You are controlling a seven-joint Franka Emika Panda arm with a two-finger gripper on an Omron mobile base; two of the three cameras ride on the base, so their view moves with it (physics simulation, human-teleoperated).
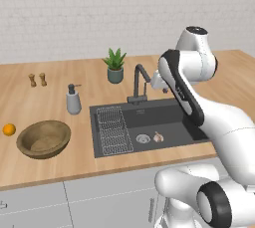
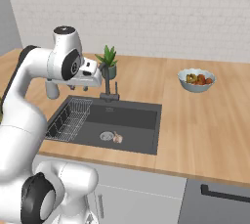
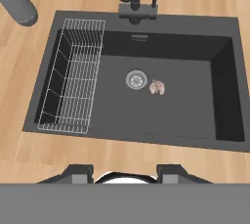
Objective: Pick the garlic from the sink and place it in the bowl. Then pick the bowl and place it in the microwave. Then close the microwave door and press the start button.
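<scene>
The garlic (image 3: 157, 87) lies on the floor of the dark sink (image 3: 180, 115), just right of the round drain (image 3: 136, 79); it is also visible as a small pale bulb (image 1: 158, 137) (image 2: 117, 138). My gripper (image 3: 124, 173) hangs high above the sink's front edge, open, with nothing between its fingertips (image 3: 78, 171). From the right base view the gripper (image 2: 80, 89) is above the basin's left rear, near the faucet. The brown wooden bowl (image 1: 44, 139) sits empty on the counter left of the sink (image 1: 169, 115). The microwave and its door are out of view.
A wire rack (image 1: 113, 130) fills the sink's left part. The black faucet (image 1: 139, 85) stands behind the basin. A soap dispenser (image 1: 73, 99), a potted plant (image 1: 115, 65), two shakers (image 1: 37, 79) and an orange (image 1: 8, 129) stand on the counter. A pale bowl of fruit (image 2: 196, 80) is far right.
</scene>
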